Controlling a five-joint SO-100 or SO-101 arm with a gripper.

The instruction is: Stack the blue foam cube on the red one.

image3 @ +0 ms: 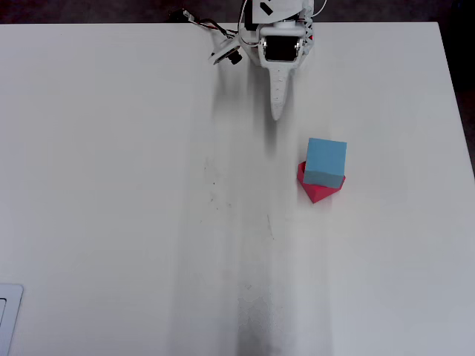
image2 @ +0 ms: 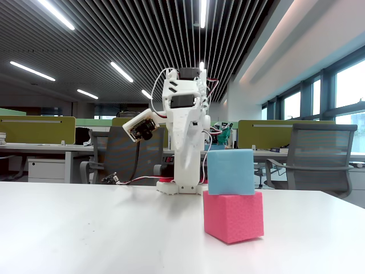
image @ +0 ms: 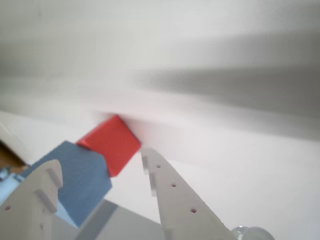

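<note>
I see the sky-blue foam cube (image2: 230,171) sitting on the pink-red foam cube (image2: 234,216), stack complete; tool (image: 102,172) parted, empty, apart from both. Next I judge: park the arm.

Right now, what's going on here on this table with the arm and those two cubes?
The blue foam cube sits on top of the red one, turned at an angle to it in the overhead view. The arm is folded back near the table's far edge, and its gripper holds nothing, clear of the stack. The stacking looks done.
</note>
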